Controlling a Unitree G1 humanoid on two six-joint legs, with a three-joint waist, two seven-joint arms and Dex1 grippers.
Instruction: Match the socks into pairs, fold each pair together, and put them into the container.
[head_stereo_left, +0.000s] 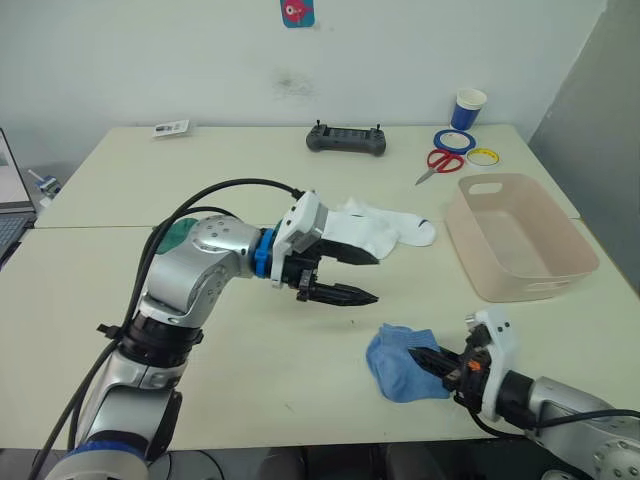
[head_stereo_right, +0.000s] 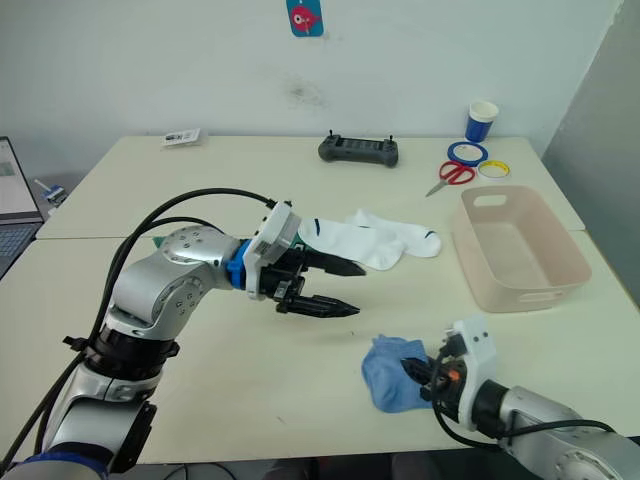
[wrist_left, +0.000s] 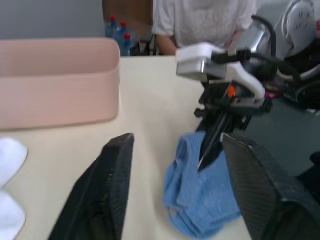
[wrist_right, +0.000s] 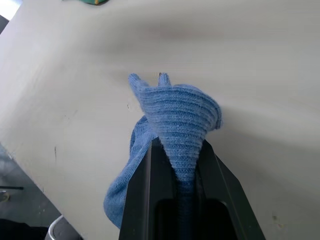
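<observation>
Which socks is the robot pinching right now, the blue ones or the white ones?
The blue socks. The right gripper is shut on them near the table's front edge; the white socks lie untouched beyond the open left gripper.

The left arm blocks most of a dark green sock (head_stereo_left: 178, 236), so you just get a sliver of green behind the elbow. It also covers the cuff end of the white socks (head_stereo_left: 385, 228).

Can't really tell if the blue socks (head_stereo_left: 400, 362) are one or two, they're all bunched up, and part of the fabric disappears between the right gripper (wrist_right: 176, 150) fingers.

A laptop (head_stereo_left: 8, 200) is chopped off by the left edge.

The person (wrist_left: 202, 20) past the table is cut off at the top and blurry.
</observation>
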